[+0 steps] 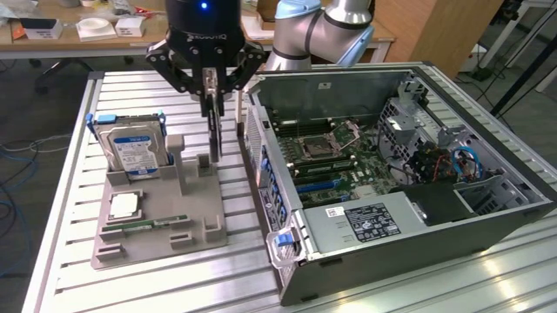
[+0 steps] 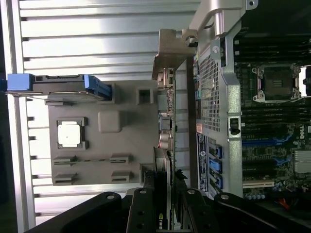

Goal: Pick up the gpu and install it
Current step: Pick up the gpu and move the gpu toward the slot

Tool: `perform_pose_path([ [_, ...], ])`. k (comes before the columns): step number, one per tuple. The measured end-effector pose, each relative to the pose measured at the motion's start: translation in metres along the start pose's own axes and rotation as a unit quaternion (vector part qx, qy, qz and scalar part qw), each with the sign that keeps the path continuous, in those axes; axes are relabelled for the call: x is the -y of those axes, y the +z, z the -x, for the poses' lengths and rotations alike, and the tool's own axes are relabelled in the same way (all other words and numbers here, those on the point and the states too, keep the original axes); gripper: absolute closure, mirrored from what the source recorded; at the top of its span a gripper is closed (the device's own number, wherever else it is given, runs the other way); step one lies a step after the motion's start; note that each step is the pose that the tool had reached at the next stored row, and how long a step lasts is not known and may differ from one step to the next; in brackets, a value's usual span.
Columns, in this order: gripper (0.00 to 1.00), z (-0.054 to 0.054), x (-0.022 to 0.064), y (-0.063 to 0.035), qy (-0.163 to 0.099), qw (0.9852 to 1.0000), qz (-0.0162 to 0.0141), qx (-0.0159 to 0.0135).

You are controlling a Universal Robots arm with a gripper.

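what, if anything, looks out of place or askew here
Nothing stands out. The gpu is held upright by the gripper over the gray holder, the hard drive stands in its slot, and the computer case lies open.

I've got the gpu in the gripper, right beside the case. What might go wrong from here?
1. The gpu hangs edge-on from the gripper, pinched only at its top edge, so it may tilt or slip.
2. It is close to the case wall, where its bracket could snag on the rim.
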State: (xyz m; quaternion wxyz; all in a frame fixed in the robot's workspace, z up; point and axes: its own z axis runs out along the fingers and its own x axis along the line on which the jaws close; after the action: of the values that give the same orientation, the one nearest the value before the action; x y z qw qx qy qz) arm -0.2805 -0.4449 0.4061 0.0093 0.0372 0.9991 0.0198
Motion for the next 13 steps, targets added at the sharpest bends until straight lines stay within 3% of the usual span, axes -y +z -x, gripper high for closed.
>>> perform_pose_path([
  [13,0.74,0.0085,-0.0006,0.0002,0.000,1.0000,0.0000,0.0000],
])
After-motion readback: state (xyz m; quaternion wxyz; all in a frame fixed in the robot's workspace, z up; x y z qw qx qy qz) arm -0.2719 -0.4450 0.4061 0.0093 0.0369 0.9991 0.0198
